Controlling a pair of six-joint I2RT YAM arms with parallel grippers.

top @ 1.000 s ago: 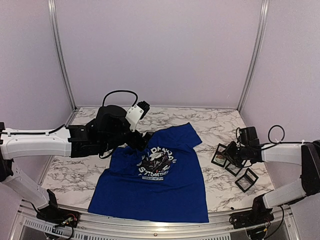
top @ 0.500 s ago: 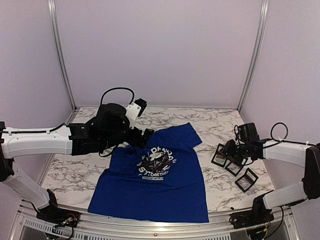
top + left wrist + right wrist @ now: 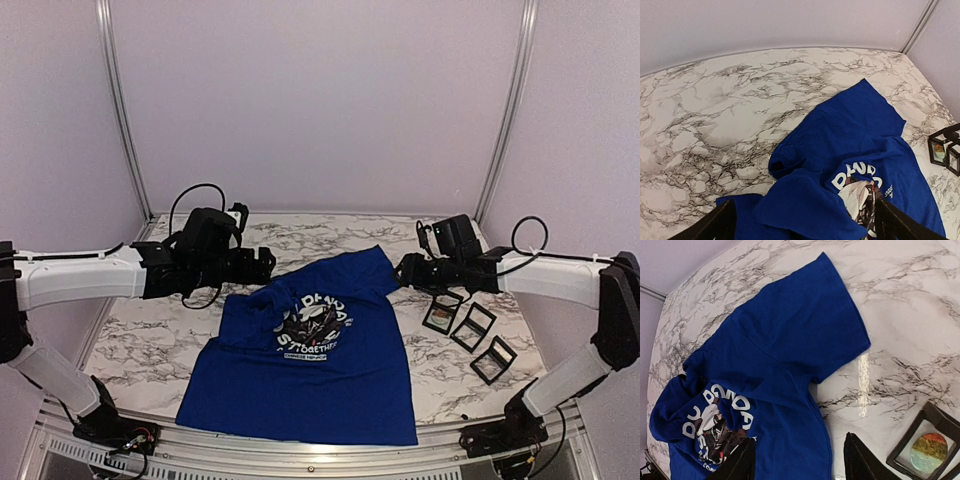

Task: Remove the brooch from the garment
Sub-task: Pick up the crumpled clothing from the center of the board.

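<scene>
My left fingers [image 3: 265,264] stand wide apart with nothing between them, hovering over the shirt's [image 3: 850,145] near, rumpled edge. The white lettering and printed picture [image 3: 860,192] lie just inside the right-hand finger. A little ahead of the gap, a small dark spot [image 3: 776,165] sits on the collar fold; I cannot tell whether it is the brooch. Farther ahead a sleeve spreads flat on the marble counter [image 3: 700,120]. My right fingers [image 3: 405,270] are also apart and empty, over the shirt's side hem. The print lies beside one finger, and a black frame [image 3: 926,444] holding a coloured oval lies just beyond the other. Two more frames [image 3: 472,325] [image 3: 493,360] lie behind these fingers, apart from the shirt.
</scene>
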